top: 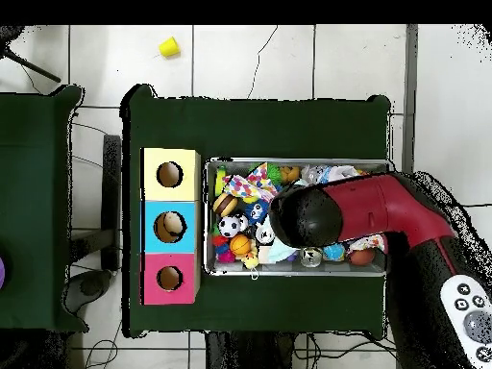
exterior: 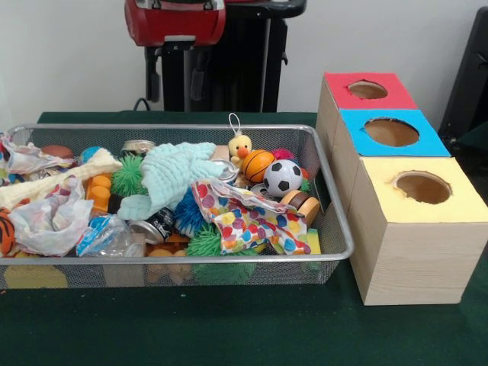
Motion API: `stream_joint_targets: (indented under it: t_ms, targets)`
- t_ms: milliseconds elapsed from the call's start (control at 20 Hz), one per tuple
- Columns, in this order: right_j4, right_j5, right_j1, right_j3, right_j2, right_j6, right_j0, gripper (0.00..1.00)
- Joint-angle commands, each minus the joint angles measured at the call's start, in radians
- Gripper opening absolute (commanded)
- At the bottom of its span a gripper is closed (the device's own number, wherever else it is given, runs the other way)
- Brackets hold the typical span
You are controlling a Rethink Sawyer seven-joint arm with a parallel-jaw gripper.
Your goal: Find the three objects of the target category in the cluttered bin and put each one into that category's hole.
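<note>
Wire mesh bin of toys on green counter, soccer ball at 3 o'clock of orange basketball; three-hole box beside; end effector open.

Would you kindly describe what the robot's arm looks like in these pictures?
The arm is glossy red, rounded and thick, with a black end cap and a black link toward the base. A grey panel with round buttons sits on that link. The front view shows a red housing above black parts.

Green table cover, yellow cup on tiled floor, 2nd green table alongside.
</note>
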Motion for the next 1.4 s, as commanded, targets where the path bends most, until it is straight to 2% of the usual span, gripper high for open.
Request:
stream_joint_targets:
  t_ms: [50, 100, 200, 300, 500, 800, 1000, 1150, 1400]
  targets:
    - [-0.01, 0.063, 0.032, -0.035, 0.005, -0.185, -0.016, 1.0]
    - [0.025, 0.029, 0.034, -0.021, 0.006, -0.138, -0.034, 1.0]
    - [0.079, -0.023, 0.037, 0.004, 0.028, -0.109, -0.074, 1.0]
    - [0.102, -0.064, 0.033, 0.012, 0.036, -0.077, -0.086, 1.0]
    - [0.084, 0.017, 0.022, -0.018, -0.001, -0.083, -0.051, 1.0]
    - [0.099, 0.042, 0.024, -0.016, 0.013, -0.12, -0.07, 1.0]
    - [0.07, 0.074, 0.033, -0.034, -0.018, -0.092, -0.028, 1.0]
    - [0.072, 0.037, 0.049, -0.027, -0.014, -0.081, -0.027, 1.0]
    - [0.062, 0.051, 0.045, -0.014, -0.033, -0.062, -0.001, 1.0]
